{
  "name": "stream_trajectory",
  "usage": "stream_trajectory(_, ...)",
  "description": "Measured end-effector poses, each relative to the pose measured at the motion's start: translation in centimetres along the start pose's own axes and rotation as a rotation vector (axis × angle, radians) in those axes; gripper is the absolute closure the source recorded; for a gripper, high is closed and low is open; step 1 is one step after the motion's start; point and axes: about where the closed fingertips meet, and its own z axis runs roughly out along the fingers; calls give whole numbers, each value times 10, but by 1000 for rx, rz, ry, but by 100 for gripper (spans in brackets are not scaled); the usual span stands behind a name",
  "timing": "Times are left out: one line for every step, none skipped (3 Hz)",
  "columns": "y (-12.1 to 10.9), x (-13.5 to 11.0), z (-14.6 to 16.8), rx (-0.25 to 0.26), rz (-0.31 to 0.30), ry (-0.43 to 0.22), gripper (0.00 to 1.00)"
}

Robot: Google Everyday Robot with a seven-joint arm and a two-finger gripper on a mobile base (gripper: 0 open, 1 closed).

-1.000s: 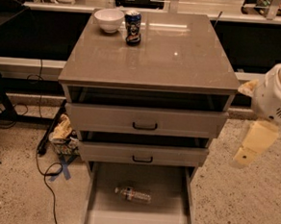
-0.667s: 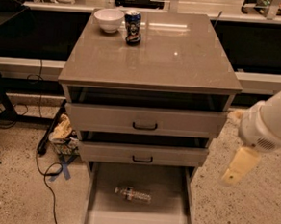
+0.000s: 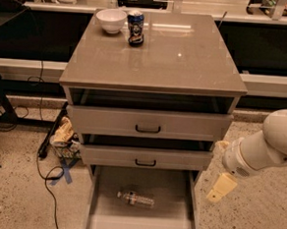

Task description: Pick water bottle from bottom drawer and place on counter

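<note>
Camera view. Water bottle (image 3: 136, 199): on its side on the bottom drawer (image 3: 168, 219) floor, 6 o'clock; drawer is pulled out, giving reach from above. Gripper (image 3: 222, 188): 4 o'clock, outside the drawer's right wall, apart from the bottle; open. Counter (image 3: 157, 53): 12 o'clock.

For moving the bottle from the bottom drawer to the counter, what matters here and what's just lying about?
Job: water bottle lying in the bottom drawer; counter; gripper, hanging beside that drawer.
Lying about: white bowl and blue can, on the counter.
</note>
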Motion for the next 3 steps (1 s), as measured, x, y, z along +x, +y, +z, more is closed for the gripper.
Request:
stream_trajectory(-5,12,19,27,34,-22,0)
stream_trajectory(-25,33,86,86,79,-160,0)
stream_trajectory(-41,46,149,100,104,-271,0)
